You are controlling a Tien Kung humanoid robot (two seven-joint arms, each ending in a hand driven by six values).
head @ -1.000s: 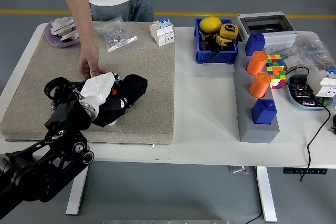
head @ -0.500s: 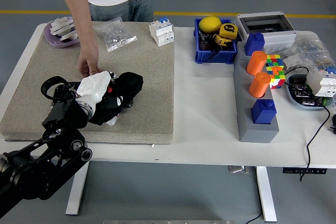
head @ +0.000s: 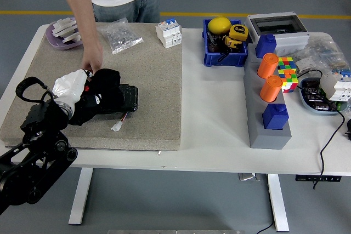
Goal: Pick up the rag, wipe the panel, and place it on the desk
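A crumpled black rag (head: 112, 98) lies over a black box on the beige panel (head: 153, 75) that covers the table's left half. My left hand (head: 82, 98), its fingers wrapped in white, comes in from the lower left and is shut on the rag's left end. A small white plug on the box's wires sticks out below the rag. A person stands at the far side, with a hand (head: 91, 63) resting on the panel just above my hand. My right arm is out of the picture.
On the panel's far edge sit a purple dish (head: 64, 32), a clear bag of parts (head: 122, 35) and a white breaker (head: 169, 32). To the right are a blue bin (head: 225, 54), a grey block with orange cylinders (head: 272, 87) and a colour cube (head: 287, 73).
My left hand has dragged the rag leftward across the panel, and the rag has uncovered part of the black box under it. The person's hand stays on the panel.
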